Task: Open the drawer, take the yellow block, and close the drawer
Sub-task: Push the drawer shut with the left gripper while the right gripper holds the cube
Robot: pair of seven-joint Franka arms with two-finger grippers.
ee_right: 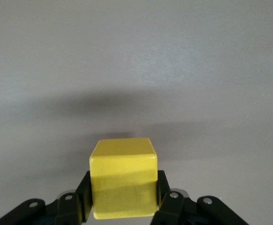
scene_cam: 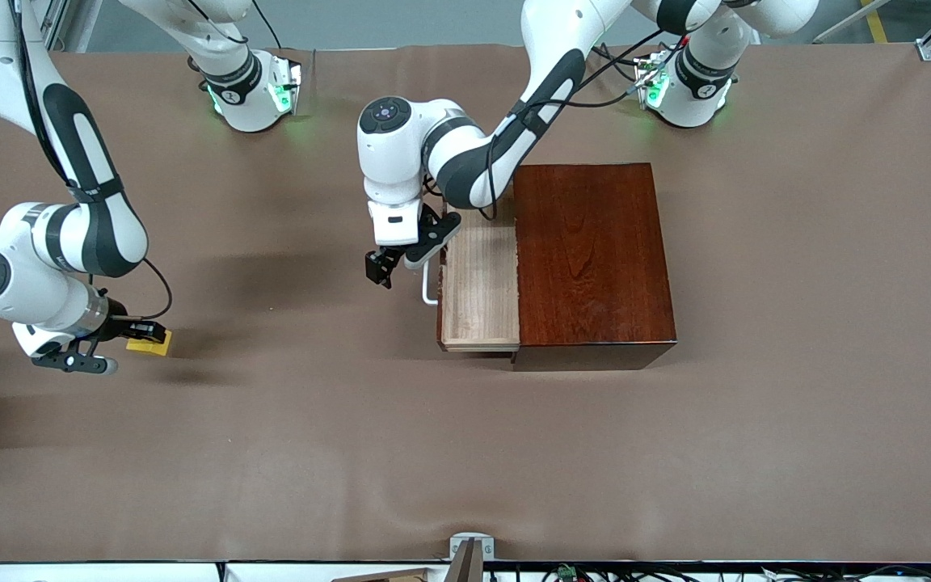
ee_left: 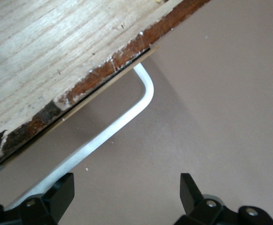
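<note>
Left wrist view only. Left gripper (ee_left: 127, 197) with fingers (ee_left: 61, 192) spread wide — over bare brown table cover (ee_left: 221, 117). White loop handle (ee_left: 127, 117) just beside one finger, not touching. Drawer (ee_left: 47, 51) pulled out — pale wood interior, chipped reddish-brown front edge.

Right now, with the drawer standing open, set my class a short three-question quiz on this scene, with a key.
1. True or false: the yellow block lies inside the drawer.
2. Which hand is shut on the block?
A. left hand
B. right hand
3. Fill in: the open left hand is beside the drawer's white ____.

Key:
1. False; the right hand holds it over the table's right-arm end.
2. B
3. handle
</note>
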